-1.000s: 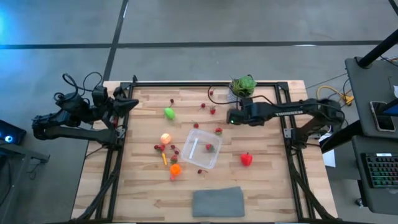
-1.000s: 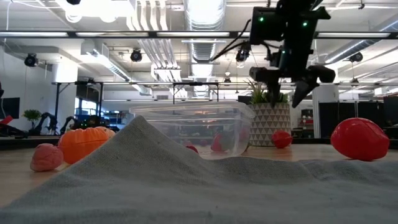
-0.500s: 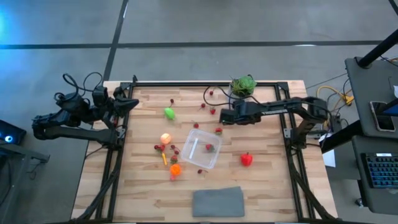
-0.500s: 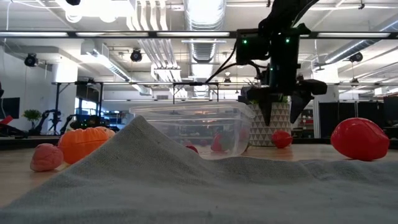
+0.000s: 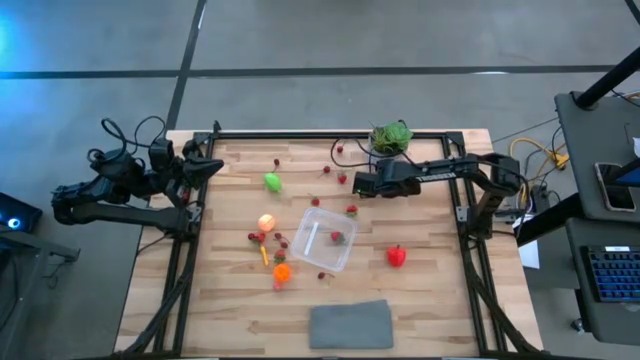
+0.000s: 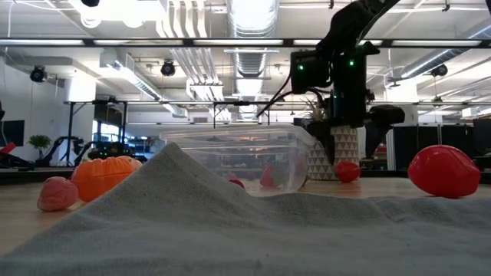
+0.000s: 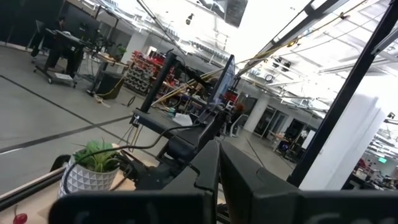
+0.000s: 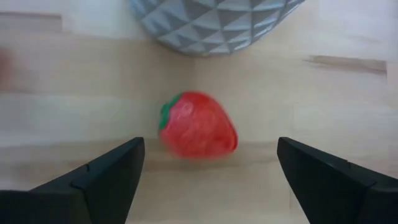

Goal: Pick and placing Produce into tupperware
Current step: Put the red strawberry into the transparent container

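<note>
My right gripper (image 5: 356,184) (image 6: 351,144) hangs open just above a red toy strawberry (image 8: 198,132) (image 6: 347,170) (image 5: 343,178), which lies on the wood in front of the white patterned pot. Its fingers stand on either side of the berry without touching it. The clear tub (image 5: 325,238) (image 6: 238,157) sits mid-table with a red piece inside. More produce lies around it: a green piece (image 5: 272,182), a peach-yellow piece (image 5: 266,222), an orange piece (image 5: 281,271), a red pepper (image 5: 397,256) and small berries. My left gripper (image 5: 214,166) waits, shut, at the table's left edge.
A potted plant (image 5: 391,137) stands at the far edge, close behind the right gripper. A flat grey cloth (image 5: 350,324) lies at the near edge and fills the low view's foreground. Black frame rails run along the table's sides.
My right gripper has come down over the strawberry near the pot, staying open. The produce and the tub have kept their places.
</note>
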Robot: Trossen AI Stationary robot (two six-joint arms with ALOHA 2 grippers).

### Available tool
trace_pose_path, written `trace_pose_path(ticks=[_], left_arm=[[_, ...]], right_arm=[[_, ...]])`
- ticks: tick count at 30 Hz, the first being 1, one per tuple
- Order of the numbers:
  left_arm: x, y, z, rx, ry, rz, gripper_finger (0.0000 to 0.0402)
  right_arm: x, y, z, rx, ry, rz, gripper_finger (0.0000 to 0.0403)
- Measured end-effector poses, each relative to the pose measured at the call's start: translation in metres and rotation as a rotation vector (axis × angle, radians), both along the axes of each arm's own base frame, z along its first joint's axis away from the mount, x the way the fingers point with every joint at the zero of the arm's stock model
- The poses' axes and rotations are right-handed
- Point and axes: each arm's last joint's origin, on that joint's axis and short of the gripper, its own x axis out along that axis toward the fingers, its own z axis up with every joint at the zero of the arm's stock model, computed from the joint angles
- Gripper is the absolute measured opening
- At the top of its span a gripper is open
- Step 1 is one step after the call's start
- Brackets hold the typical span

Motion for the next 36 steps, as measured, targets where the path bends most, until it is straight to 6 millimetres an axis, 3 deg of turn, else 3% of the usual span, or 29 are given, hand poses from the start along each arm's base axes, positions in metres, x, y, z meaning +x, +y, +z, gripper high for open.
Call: trace_pose_path(ticks=[10, 21, 28, 36], left_arm=[[0.000, 0.000, 0.000, 0.000, -0.001, 0.000, 0.0000], [0.000, 0.000, 0.000, -0.003, -0.002, 0.013, 0.0000], [-0.001, 0.001, 0.001, -0.005, -0.005, 0.025, 0.0000], [-0.001, 0.001, 0.001, -0.005, -0.007, 0.026, 0.0000]], right_arm=[[0.002, -0.020, -0.007, 0.026, -0.021, 0.061, 0.0359], [0.006, -0.023, -0.032, 0.050, 0.058, 0.084, 0.0359], [0.006, -0.023, -0.033, 0.042, 0.061, 0.084, 0.0358], [0.007, -0.023, -0.034, 0.050, 0.058, 0.101, 0.0320]])
